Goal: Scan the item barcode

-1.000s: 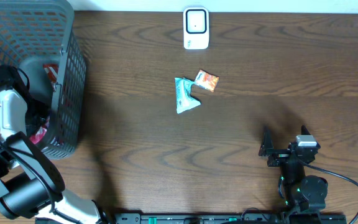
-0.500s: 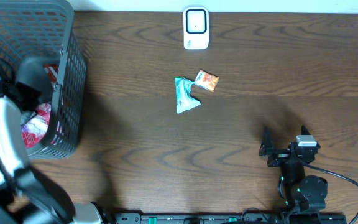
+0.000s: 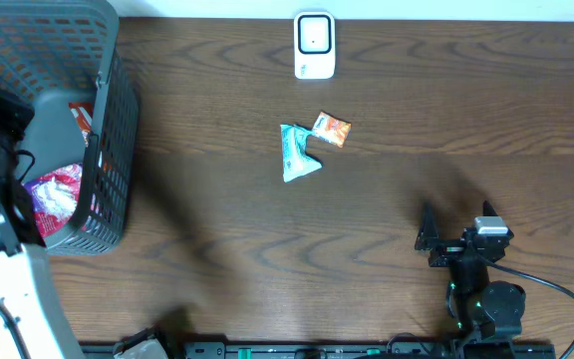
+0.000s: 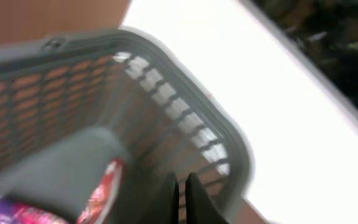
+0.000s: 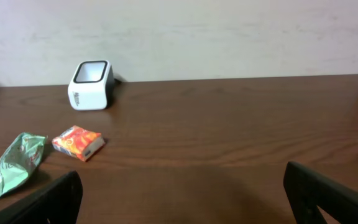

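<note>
Packet (image 3: 53,194) in basket (image 3: 118,110), desk's left edge, looks light, crinkly; I'd pinch its seam. Left gripper (image 4: 182,194) clenched, right gripper (image 5: 182,186) released.

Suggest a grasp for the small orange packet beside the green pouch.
Go top-down with the right gripper, closing on the orange packet across its shorter span. It lies flat and skewed on the table, so a side approach probably can't get under it. Favour its right end: the green pouch sits close on its left.
</note>
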You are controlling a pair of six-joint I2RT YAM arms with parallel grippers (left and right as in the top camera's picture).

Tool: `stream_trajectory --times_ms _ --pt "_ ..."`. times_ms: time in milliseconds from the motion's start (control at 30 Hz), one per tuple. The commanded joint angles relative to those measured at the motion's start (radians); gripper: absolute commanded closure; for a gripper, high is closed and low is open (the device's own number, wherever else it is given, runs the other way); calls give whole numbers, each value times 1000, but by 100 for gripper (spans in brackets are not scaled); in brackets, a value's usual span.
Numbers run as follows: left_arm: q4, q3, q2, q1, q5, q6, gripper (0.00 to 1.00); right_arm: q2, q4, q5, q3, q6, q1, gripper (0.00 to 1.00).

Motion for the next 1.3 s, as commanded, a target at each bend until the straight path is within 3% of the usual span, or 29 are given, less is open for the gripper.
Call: stream_trajectory --times_ms 0,133,233,333,467,567,667,933,967,1067,1100,1267 --pt "74 17 -60 -65 98 66 93 -5 -1 -2 -4 -7 -6 1" --pt "116 17 -76 -128 23 92 92 -5 -1 -2 -4 -7 -6 1" --pt "78 17 -60 -135 -119 93 93 -5 -1 -2 -4 -7 -6 1" --pt "37 17 -29 -134 -137 120 90 -5 -1 -2 -4 -7 -6 1" --pt "-19 17 38 -134 -224 153 53 -5 -1 -2 -4 -7 -6 1" --pt "-59 17 110 -133 -348 153 39 -5 -1 -2 -4 -7 -6 1" --pt "-85 17 175 -131 -428 153 36 -5 -1 -2 -4 -7 -6 1" --pt "-165 17 325 -76 -433 149 36 -5 -1 -2 -4 -7 -6 1" --pt "-185 17 341 -69 -433 149 32 -5 -1 -2 -4 -7 -6 1" --pt "-240 17 380 -55 -432 148 4 -5 -1 -2 -4 -7 -6 1" --pt "-272 17 392 -55 -433 150 0 -5 -1 -2 -4 -7 -6 1" --pt "-301 14 442 -44 -433 219 0 -5 -1 -2 -4 -7 -6 1"
